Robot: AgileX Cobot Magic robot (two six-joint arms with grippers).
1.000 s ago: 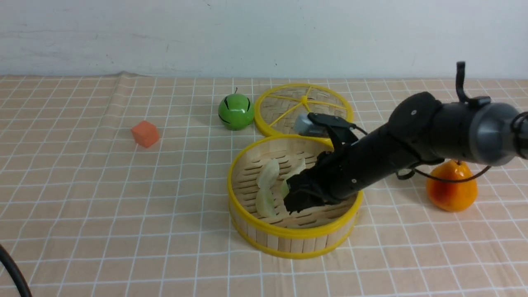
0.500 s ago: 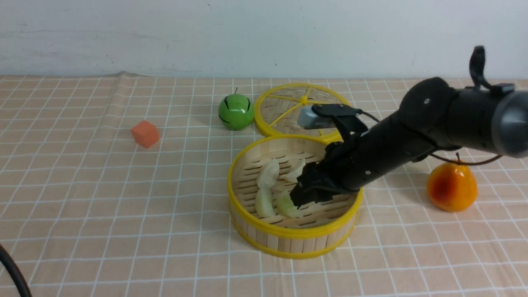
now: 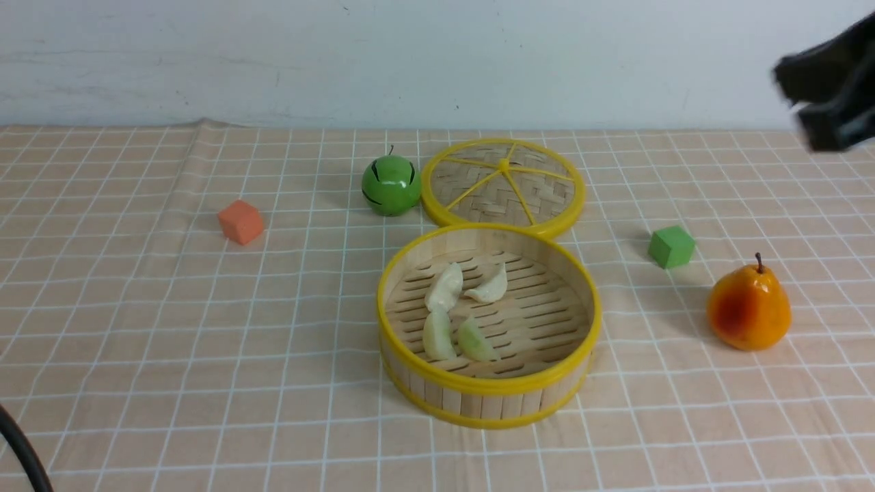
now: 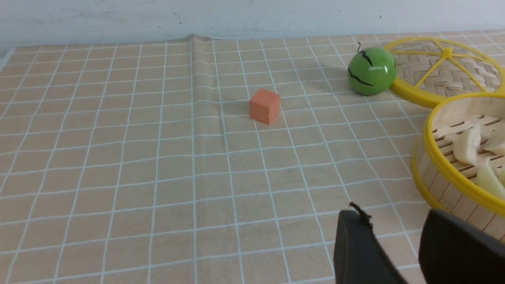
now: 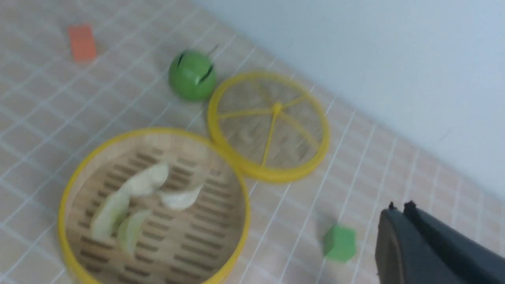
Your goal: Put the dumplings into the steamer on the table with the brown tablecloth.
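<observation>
1. Now that your right gripper (image 3: 791, 101) has lifted out and swung to the far right edge of the front view, the steamer (image 3: 489, 389) stands uncovered near the middle of the brown tablecloth (image 3: 137, 307).
2. All four dumplings (image 3: 444, 287) lie on its slatted floor, in the left half, two farther and two nearer. None shows on the cloth, so I judge the task done.
3. Your right gripper carries nothing, but blur keeps you from telling how far its jaws are parted.
4. The arm's retreat also uncovers a green cube (image 3: 671, 247) right of the steamer, which it hid a moment ago.
5. Only the left wrist view shows your left gripper (image 4: 392, 216): jaws apart, empty, well above the cloth near the steamer's left wall. That view crops most of the basket and misses the green cube.
6. The front and right wrist views both look down into the basket, showing the dumplings clear of the rim.
</observation>
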